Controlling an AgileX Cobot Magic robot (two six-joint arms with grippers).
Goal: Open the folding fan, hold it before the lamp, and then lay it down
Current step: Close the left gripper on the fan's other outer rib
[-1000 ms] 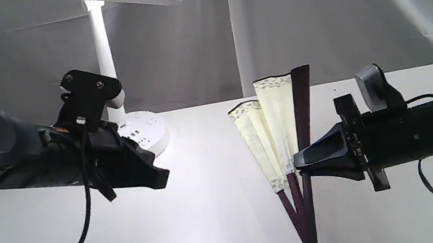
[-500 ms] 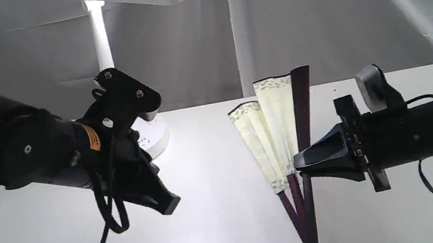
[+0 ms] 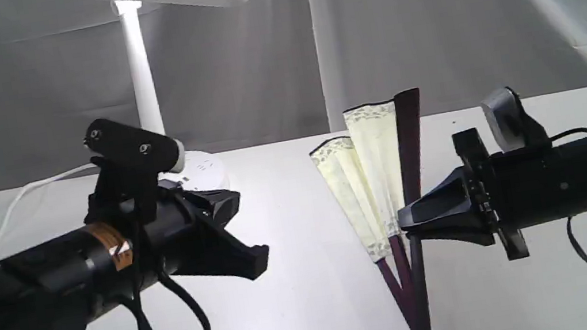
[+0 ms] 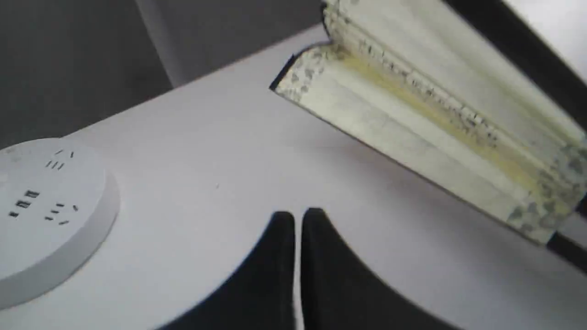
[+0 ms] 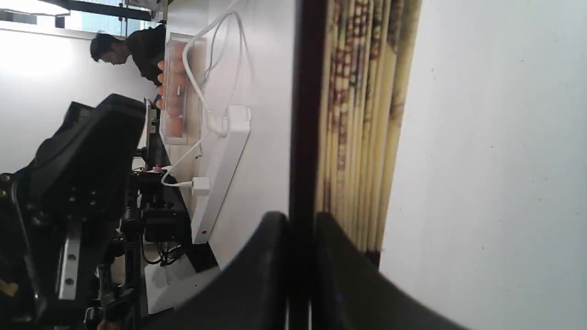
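Note:
The folding fan (image 3: 371,176) stands upright right of centre, opened only a little, its cream pleats (image 4: 435,119) in two bunches and its pivot low near the front edge. My right gripper (image 3: 410,223) is shut on the fan's dark right-hand guard (image 5: 302,137), just above the ribs. The white lamp (image 3: 143,71) stands at the back left with its bar head lit; its round socket base (image 4: 41,215) shows partly. My left gripper (image 3: 259,263) hovers over the table left of the fan, apart from it, with its fingers (image 4: 279,256) pressed together and holding nothing.
The white table (image 3: 314,301) carries the lamp's white cord (image 3: 29,190) at the back left. Black cables hang under both arms. A white power strip (image 5: 220,169) and a box of orange items (image 5: 174,91) lie on the table in the right wrist view.
My left arm has swung and turned, bringing its gripper rightward toward the fan and uncovering the lamp's base. The right gripper and the fan have stayed put.

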